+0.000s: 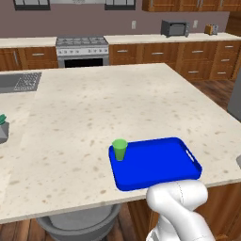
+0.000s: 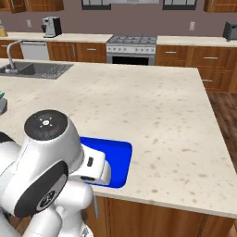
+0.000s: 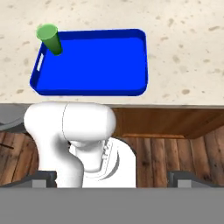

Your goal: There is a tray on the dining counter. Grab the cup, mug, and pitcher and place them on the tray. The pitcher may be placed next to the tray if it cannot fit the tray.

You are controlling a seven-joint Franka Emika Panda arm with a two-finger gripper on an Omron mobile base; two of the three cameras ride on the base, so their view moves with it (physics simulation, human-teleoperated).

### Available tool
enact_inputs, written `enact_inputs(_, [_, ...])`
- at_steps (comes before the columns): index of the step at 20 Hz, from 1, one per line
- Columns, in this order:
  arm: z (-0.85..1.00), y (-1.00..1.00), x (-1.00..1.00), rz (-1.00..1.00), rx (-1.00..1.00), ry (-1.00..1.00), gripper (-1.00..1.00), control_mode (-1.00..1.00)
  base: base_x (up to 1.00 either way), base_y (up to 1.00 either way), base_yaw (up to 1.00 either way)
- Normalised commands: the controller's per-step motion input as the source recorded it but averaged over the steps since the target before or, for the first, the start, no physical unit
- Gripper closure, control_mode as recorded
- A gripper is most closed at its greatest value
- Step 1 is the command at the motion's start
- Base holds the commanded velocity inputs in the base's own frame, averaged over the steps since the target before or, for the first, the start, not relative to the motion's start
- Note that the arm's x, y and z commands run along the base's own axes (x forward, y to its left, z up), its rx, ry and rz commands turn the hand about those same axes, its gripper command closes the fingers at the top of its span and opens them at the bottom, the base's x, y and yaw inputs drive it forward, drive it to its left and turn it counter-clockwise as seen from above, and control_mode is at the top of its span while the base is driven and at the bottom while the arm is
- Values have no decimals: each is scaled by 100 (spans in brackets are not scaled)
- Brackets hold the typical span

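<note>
Standing upright in a corner of the tray (image 3: 94, 63), the cup (image 3: 49, 38) appears delivered (room left for the mug). Gripper (image 3: 111, 177), jaws spread wide and empty, hangs above, nearer the counter's edge.

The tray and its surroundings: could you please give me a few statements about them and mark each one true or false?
1. The cup stands upright in a corner of the tray. True.
2. The tray lies near the edge of the dining counter. True.
3. The mug sits on the tray beside the cup. False: the cup is alone on the tray.
4. The tray is red. False: it is bright blue.
</note>
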Motion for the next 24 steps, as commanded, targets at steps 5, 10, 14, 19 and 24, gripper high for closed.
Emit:
enact_inputs(5, [0, -69, -49, 1, 5, -6, -100, -100, 0, 0, 0])
enact_inputs(10, [5, 16, 77, 1, 0, -5, -100, -100, 0, 0, 0])
enact_inputs(14, [11, 74, 82, 0, -2, -1, -100, -100, 0, 0, 0])
enact_inputs(19, [0, 100, 83, 0, -11, 0, -100, -100, 0, 0, 0])
enact_inputs(24, [6, 85, 93, 0, -3, 0, -100, -100, 0, 0, 0])
